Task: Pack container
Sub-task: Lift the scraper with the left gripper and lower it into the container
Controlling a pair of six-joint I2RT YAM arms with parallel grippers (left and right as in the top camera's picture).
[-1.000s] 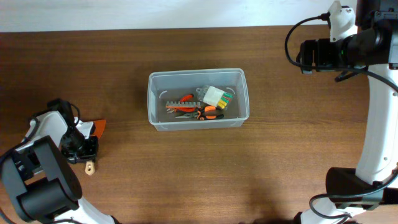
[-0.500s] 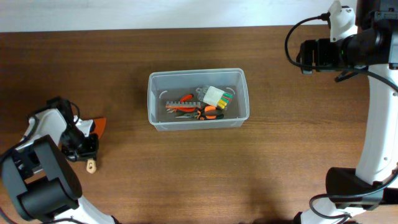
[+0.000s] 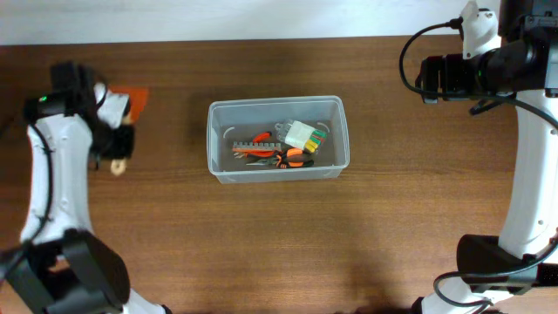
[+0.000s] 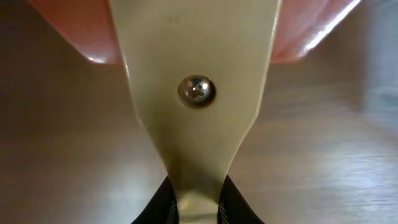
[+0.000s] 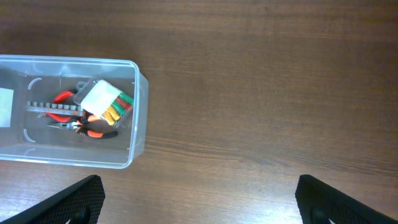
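Observation:
The container [image 3: 275, 101] is a clear plastic tub at the table's middle. Inside it lie orange-handled pliers [image 3: 292, 158], a red tool [image 3: 253, 139] and a small clear box [image 3: 303, 134] of coloured bits. At the far left, my left gripper [image 3: 116, 139] is shut on a scraper with a cream handle [image 4: 196, 56] and an orange blade [image 3: 135, 98]. Its dark fingers [image 4: 158, 205] pinch the handle's narrow neck, apart from the tub. My right gripper [image 5: 199, 202] stands wide open with nothing in it, right of the container's [image 5: 138, 106] end wall.
Bare brown wood surrounds the tub on all sides. The right arm's white column [image 3: 532, 174] and base [image 3: 497, 262] stand at the right edge. The left arm's base [image 3: 70, 275] sits at the front left corner.
My left arm has swung from the front left toward the back of the table, carrying the scraper with it. The right arm and the tub have not moved.

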